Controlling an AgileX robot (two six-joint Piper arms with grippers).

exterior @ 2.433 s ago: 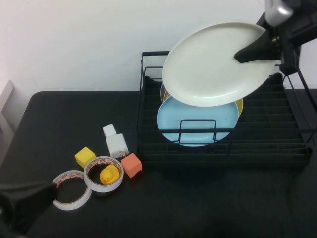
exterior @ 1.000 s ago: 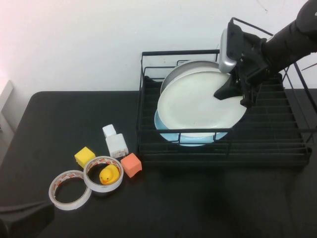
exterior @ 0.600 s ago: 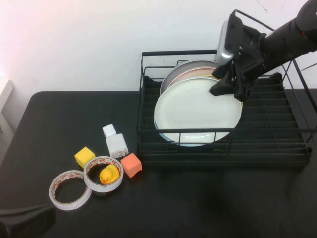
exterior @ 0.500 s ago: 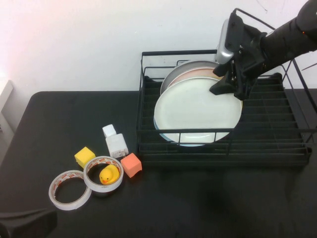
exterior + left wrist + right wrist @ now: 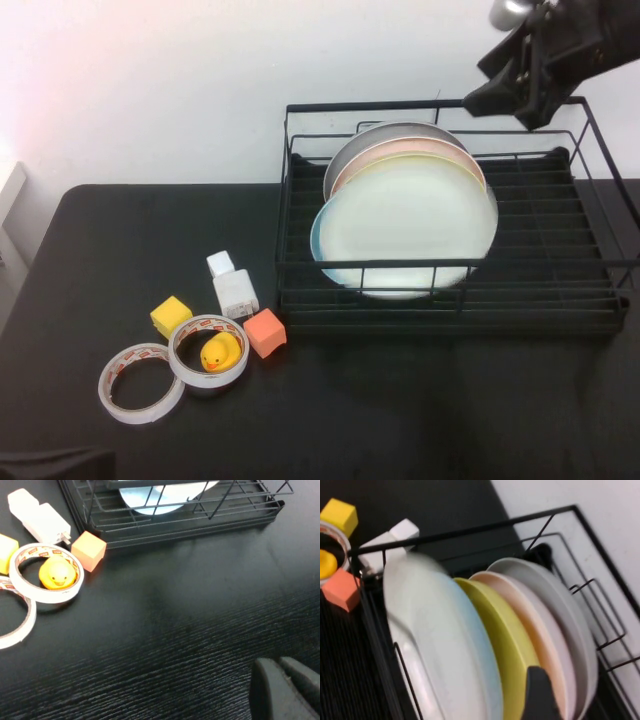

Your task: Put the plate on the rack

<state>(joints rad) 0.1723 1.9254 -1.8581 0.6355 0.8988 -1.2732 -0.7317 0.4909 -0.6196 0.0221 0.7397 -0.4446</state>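
**White plate stands in the rack, right gripper clear above it**

The white plate [image 5: 405, 225] leans on edge inside the black wire dish rack [image 5: 590, 290], at the front of a row of plates. Just behind it, toward 12 o'clock, come the light blue plate [image 5: 487, 655], the yellow plate [image 5: 512, 652], a pink plate [image 5: 542, 645] and a grey plate [image 5: 565, 617], each overlapping the next. In the high view the white one covers most of the others, leaving a blue sliver at its 9 o'clock edge and the rims of the others above it at 12 o'clock.

The right gripper [image 5: 520, 80] hangs in the air at about 1 o'clock from the plate stack, above the rack's back rail, with its fingers spread and nothing between them; it is apart from the plate. The left gripper [image 5: 285, 692] hangs high over the bare black table [image 5: 400, 400] at the near edge, fingers pressed together and empty.

At 8 o'clock from the rack, on the table, lie a white charger plug [image 5: 233, 285], an orange cube [image 5: 265, 332], a yellow cube [image 5: 171, 315] and two tape rolls [image 5: 140, 395]; a yellow rubber duck [image 5: 220, 352] sits inside the roll nearer the rack.
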